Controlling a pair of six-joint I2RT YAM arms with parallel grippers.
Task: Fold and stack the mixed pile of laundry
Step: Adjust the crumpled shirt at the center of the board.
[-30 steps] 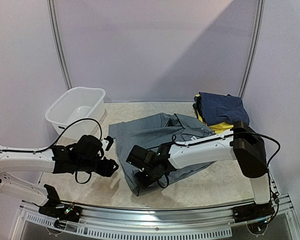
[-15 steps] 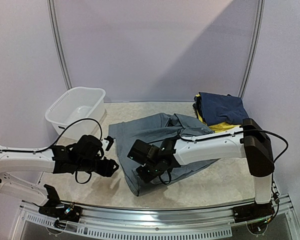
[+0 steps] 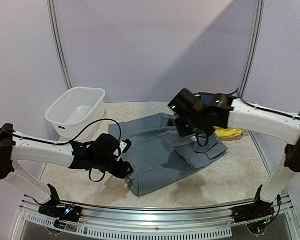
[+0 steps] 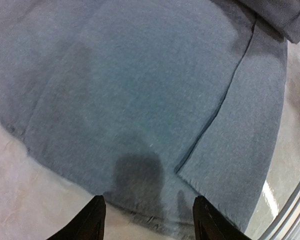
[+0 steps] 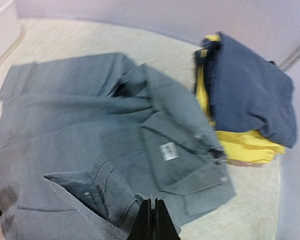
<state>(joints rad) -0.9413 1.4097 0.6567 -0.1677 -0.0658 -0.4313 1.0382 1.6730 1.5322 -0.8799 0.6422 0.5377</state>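
Note:
The large grey trousers (image 3: 155, 150) lie spread across the middle of the table, also filling the left wrist view (image 4: 140, 90). My right gripper (image 3: 189, 131) is raised over their far right part. In the right wrist view its fingers (image 5: 152, 201) are shut on a thin edge of the trousers (image 5: 80, 115), and a fold rises toward them from the lower left. My left gripper (image 3: 124, 169) hovers open at the near left hem, its jaws (image 4: 151, 220) straddling the edge with nothing between them. A folded navy garment (image 5: 250, 90) lies on a yellow one (image 5: 240, 145) at the back right.
A white plastic basin (image 3: 60, 122) stands at the back left. The metal rail (image 3: 155, 220) runs along the near table edge. Purple walls close in the back and sides. The right arm partly hides the folded stack (image 3: 231, 133) in the top view.
My right gripper shut on the trousers' near part, then swung up and to the back right with cloth in it. My left arm moved right to the near hem.

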